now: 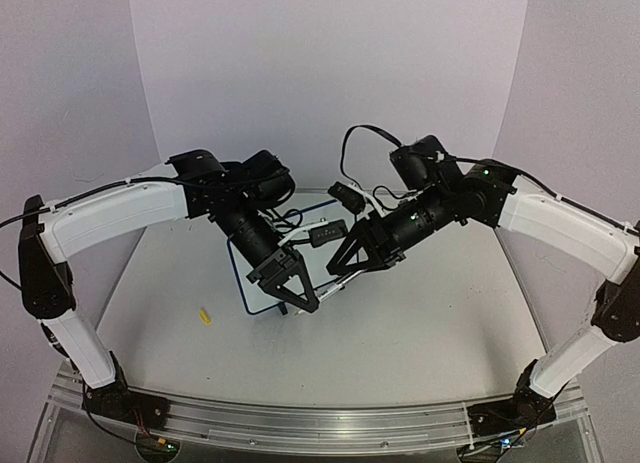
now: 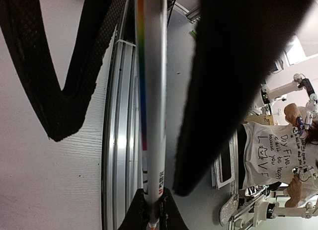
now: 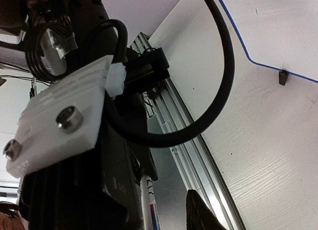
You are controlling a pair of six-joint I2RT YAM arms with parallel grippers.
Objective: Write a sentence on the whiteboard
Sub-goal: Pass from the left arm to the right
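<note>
My left gripper (image 1: pixel 296 291) (image 2: pixel 151 212) is shut on a white marker (image 2: pixel 151 91) with a rainbow stripe, gripping it near one end. My right gripper (image 1: pixel 338 265) (image 3: pixel 171 215) has come in from the right. Its black fingers (image 2: pixel 226 91) stand on either side of the marker's barrel, with a gap showing between them and the barrel. The marker (image 3: pixel 150 202) shows beside one right fingertip (image 3: pixel 201 212). Under both grippers lies the whiteboard (image 1: pixel 243 288) (image 3: pixel 278 26) with its thin blue-dark frame and a little black foot (image 3: pixel 283 77). The sentence is out of view.
A small yellow marker cap (image 1: pixel 204 315) lies on the table left of the whiteboard. An aluminium rail (image 1: pixel 320 423) runs along the near table edge between the arm bases. A black cable (image 3: pixel 218 91) loops off the right wrist.
</note>
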